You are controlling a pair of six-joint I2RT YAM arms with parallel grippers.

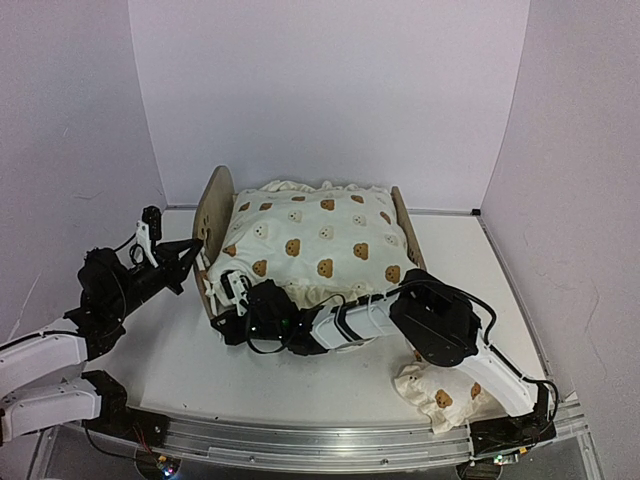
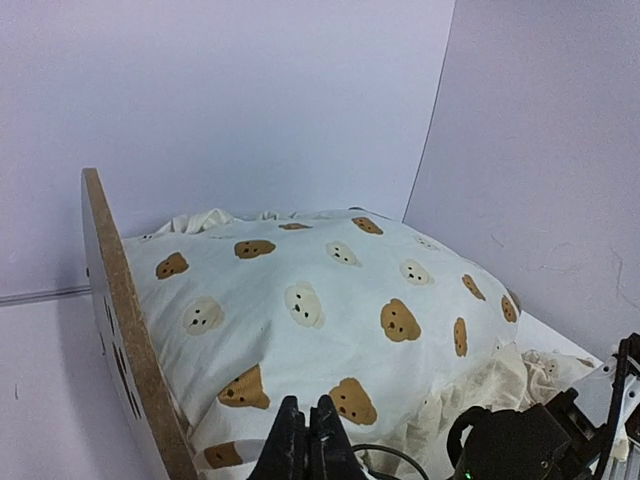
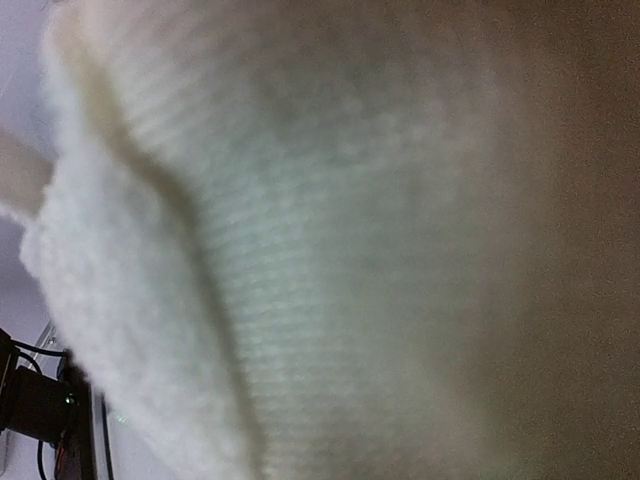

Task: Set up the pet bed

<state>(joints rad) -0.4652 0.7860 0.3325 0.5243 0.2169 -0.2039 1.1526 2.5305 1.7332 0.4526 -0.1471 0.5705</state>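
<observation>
from above: shows the pet bed (image 1: 213,208) well back on the white table (image 1: 180,360), rounded headboard to the left, low footboard to the right. finds the large bear-print cushion (image 1: 320,240) lying on it and covering the base between the two boards. puts the left gripper (image 1: 194,258) close to the headboard's outer side, fingers together. has the right arm (image 1: 370,320) stretched leftward along the bed's near side, with the right gripper (image 1: 228,290) at the cushion's near left corner, against the ruffle. reads as closed, but cannot tell whether any cloth is pinched. shows a small bear-print pillow (image 1: 440,398) on the table at the near right, partly under that arm and apart from the bed.

from the left wrist: looks along the headboard's upright edge (image 2: 125,330) at the left, with the cushion (image 2: 320,290) puffed up against its inner face. shows the left gripper (image 2: 308,440) at the bottom edge, fingers pressed together on a thin bear-print cloth strap, in front of the cushion's near corner. catches black parts of the right arm (image 2: 520,445) at the lower right, beside the ruffle.

from the right wrist: fills almost wholly with blurred cream ribbed cloth (image 3: 350,250), too close to tell which piece. gives no way to judge the fingers' stance.
</observation>
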